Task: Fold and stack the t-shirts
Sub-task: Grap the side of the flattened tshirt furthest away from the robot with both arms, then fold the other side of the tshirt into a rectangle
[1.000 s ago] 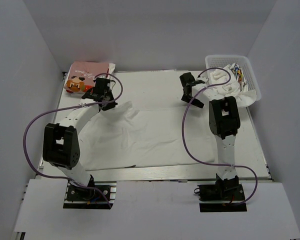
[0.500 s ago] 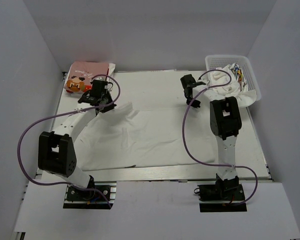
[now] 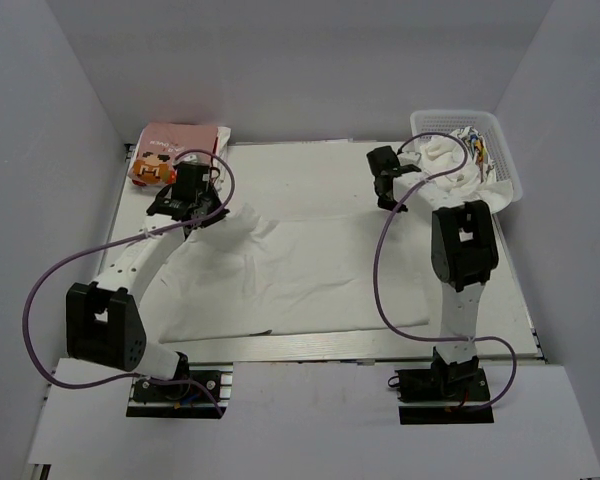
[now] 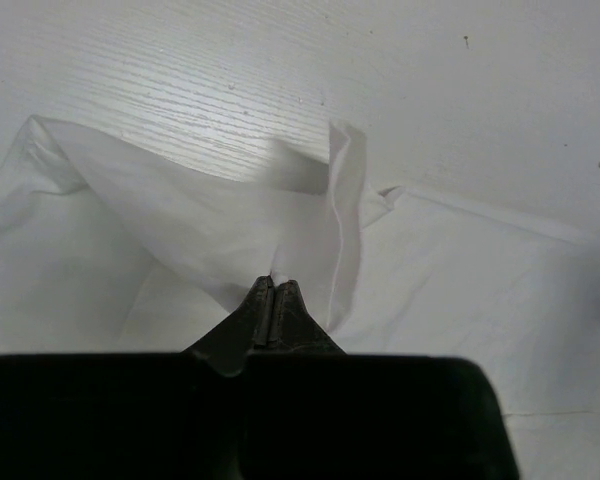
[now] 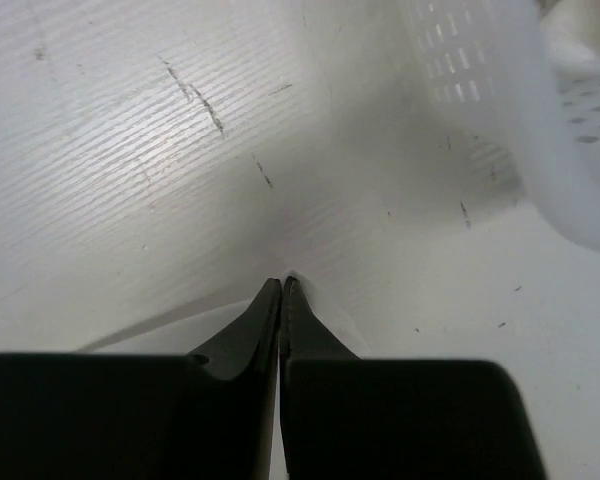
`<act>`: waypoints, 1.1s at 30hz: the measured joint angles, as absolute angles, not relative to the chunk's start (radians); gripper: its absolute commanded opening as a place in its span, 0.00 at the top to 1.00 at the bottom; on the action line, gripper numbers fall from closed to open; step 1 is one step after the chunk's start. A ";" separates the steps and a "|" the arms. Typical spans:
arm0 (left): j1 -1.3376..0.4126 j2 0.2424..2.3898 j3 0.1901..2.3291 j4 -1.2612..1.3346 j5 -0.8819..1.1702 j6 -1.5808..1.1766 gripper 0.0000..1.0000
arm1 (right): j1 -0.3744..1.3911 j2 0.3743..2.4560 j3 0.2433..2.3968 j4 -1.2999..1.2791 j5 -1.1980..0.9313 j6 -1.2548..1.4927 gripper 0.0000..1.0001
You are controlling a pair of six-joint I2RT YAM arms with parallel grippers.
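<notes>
Bright, even overhead light, soft shadows (wrist-view foregrounds black and blurred)

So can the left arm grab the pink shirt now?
Probably not yet. The pink shirt lies close with nothing between, but the left tool is shut on the white t-shirt and must let go first.

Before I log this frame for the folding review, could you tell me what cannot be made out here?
Top view: the left gripper covers part of the print on the pink t-shirt.
Top view: cloth bunched in the basket, too small to count garments.
Right wrist view: the shut right gripper hides how much white t-shirt it pinches; the basket is blurred and cut off.
</notes>
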State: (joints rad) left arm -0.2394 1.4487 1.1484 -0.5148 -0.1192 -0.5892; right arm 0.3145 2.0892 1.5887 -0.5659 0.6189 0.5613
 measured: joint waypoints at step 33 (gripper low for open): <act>-0.239 0.811 0.845 -0.897 -0.211 -0.804 1.00 | 0.324 1.290 0.870 -0.415 0.526 0.509 1.00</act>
